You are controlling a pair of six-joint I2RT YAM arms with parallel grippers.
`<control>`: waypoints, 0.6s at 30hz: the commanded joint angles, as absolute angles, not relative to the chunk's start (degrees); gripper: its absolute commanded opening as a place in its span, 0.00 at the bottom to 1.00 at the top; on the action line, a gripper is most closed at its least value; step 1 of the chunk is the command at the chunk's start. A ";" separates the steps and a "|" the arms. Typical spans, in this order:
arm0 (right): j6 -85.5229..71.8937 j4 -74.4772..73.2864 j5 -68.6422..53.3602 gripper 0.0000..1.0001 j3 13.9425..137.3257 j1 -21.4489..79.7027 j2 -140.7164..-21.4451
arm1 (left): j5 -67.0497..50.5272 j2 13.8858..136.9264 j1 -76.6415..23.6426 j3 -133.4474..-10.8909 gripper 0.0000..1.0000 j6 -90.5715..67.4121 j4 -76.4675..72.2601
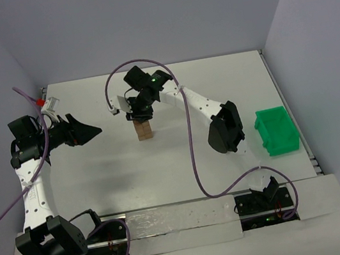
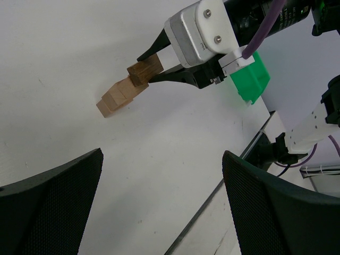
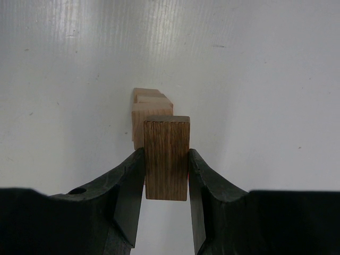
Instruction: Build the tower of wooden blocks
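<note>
Wood block tower [image 1: 145, 131] nears its top: the right gripper [image 3: 166, 164], closed narrowly on 1 dark block [image 3: 166, 135], holds it over the stack directly beneath its fingers. Squaring the edges and releasing gently looks wise. The left gripper [image 2: 162, 156] stands wide and holds nothing, well apart. Counted: 1 dark block, seemingly 3 pale blocks [image 2: 117, 95], 1 green bin [image 1: 280, 139], 2 grippers.

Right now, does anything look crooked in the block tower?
Yes, a little. The wood block tower is not lined up neatly: its blocks sit slightly twisted against each other. The darker block in the right fingers sits a bit off to one side of it.
</note>
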State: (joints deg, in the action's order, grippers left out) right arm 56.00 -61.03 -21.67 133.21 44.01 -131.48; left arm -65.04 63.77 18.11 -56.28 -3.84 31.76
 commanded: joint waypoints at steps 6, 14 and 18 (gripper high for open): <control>56.32 -60.22 -21.57 0.08 134.53 44.59 -130.75 | -66.87 62.96 18.67 -56.39 0.99 -3.32 29.20; 56.70 -60.58 -22.20 0.08 134.65 44.84 -130.24 | -66.75 63.00 18.65 -56.15 0.99 -3.80 28.57; 57.00 -61.00 -21.97 0.08 134.42 45.05 -130.08 | -66.32 62.84 18.77 -55.99 0.99 -4.09 28.38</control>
